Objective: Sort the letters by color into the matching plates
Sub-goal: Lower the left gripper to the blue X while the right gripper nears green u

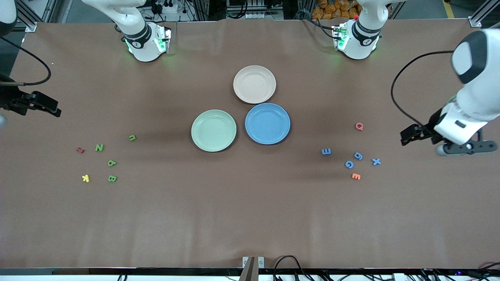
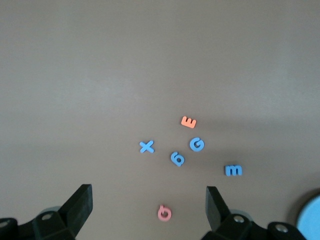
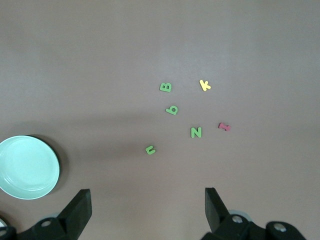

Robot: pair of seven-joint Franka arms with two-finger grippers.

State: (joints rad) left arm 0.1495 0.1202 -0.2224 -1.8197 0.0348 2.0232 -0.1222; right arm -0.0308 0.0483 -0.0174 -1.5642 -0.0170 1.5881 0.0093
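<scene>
green b, wrist-hidden beige plate

Brown table, metal framing, cables along the edges

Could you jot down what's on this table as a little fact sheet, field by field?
plates: green plate, blue plate, beige-pink plate, all hold nothing
green letters: four, on the table toward the right arm's end
blue letters: four, on the table toward the left arm's end
other letters: red, yellow, orange and pinkish-red ones among them
left gripper: open, above the table beside the blue letters
right gripper: open, above the table by the green letters
</scene>
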